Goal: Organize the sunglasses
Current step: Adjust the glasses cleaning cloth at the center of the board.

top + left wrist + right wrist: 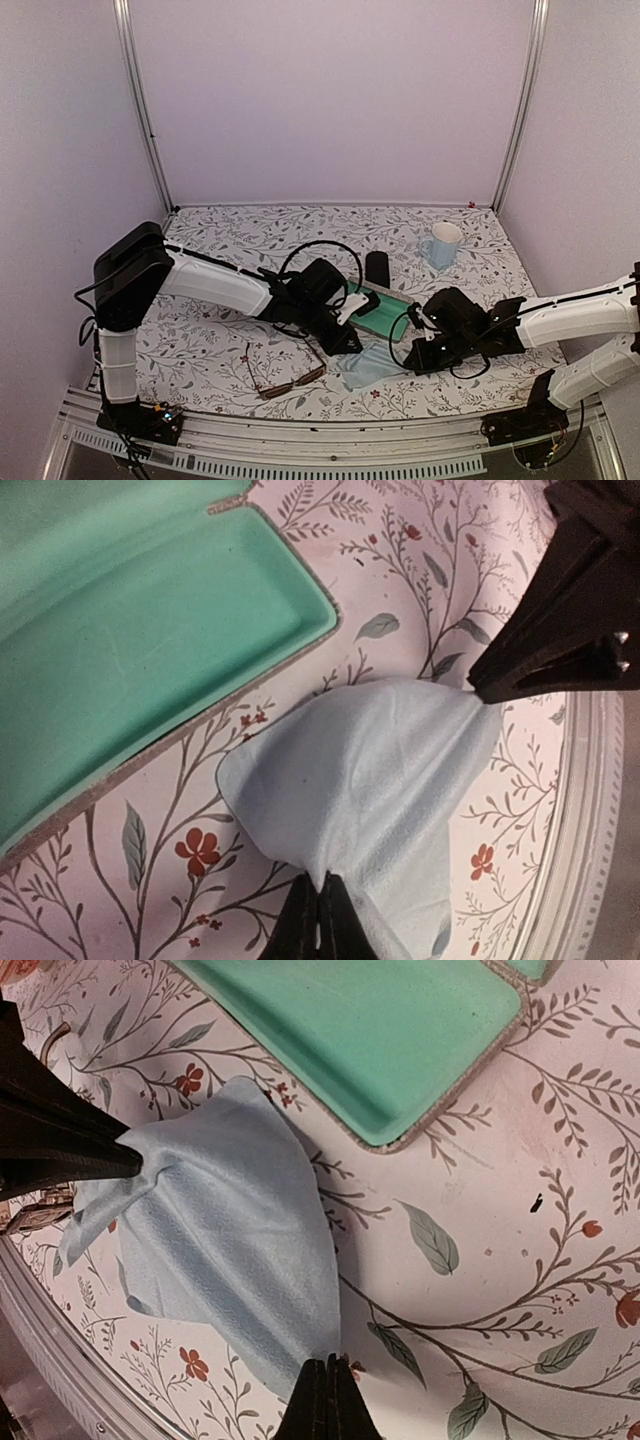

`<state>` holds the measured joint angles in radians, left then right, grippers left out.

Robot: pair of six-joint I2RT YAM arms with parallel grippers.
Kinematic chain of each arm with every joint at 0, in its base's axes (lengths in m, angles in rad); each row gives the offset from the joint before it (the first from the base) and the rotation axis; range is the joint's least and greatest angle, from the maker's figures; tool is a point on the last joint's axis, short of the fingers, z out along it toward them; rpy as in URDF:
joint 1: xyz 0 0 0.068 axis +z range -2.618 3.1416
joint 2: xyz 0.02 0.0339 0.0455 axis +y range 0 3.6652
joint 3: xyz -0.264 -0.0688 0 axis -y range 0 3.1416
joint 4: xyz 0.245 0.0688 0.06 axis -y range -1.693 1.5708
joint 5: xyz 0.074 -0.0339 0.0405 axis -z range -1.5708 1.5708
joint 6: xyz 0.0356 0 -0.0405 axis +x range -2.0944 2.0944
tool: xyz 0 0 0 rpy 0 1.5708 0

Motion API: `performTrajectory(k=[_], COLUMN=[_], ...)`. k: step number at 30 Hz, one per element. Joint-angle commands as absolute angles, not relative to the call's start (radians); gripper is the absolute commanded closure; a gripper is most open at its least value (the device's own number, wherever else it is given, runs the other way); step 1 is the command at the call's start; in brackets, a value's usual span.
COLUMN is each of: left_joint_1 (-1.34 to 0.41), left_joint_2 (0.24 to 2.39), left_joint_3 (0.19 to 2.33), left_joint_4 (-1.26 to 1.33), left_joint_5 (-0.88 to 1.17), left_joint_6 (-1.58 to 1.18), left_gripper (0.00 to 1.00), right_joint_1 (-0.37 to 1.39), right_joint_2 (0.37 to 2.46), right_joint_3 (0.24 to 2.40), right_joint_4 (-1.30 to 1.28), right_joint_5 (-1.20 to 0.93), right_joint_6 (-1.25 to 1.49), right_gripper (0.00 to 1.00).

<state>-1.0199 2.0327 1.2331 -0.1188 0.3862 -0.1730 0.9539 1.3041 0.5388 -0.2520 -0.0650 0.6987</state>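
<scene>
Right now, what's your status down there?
Left gripper, right gripper shut on blue cloth. Brown sunglasses lie untouched. Open case beside cloth.

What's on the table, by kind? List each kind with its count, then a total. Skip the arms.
Glasses: 1 (brown-frame glasses)
Cases: 2 (open green-lined case, black case)
Cloths: 1 (blue cloth)
Mugs: 1 (mug)
Total: 5

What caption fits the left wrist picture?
Left gripper and right gripper pinch a blue cloth beside the open green case.
</scene>
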Motion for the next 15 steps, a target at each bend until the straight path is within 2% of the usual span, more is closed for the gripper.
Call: performTrajectory(k=[1,9,15], left_joint_1=[-1.008,-1.007,-1.007], left_joint_2=[2.032,2.05,2.044], left_joint_3=[1.26,1.289,1.302], left_joint_4=[-0.122,-0.144,-0.162], left_joint_5=[0.394,0.334,0.266], left_joint_6=[-0.164,-0.166,-0.176], left_gripper=[0.96,0.8,0.77], right_joint_1=[0.945,0.946,0.946], right_joint_2=[1.303,1.289,1.266], right_joint_3=[0.547,0.493,0.491], right_joint_4=[-0.312,-0.313,-0.352], right_joint_5=[-0.068,-0.107,-0.094], right_joint_6=[0.677,0.72,0.738], right_gripper=[1.0,1.0,1.0])
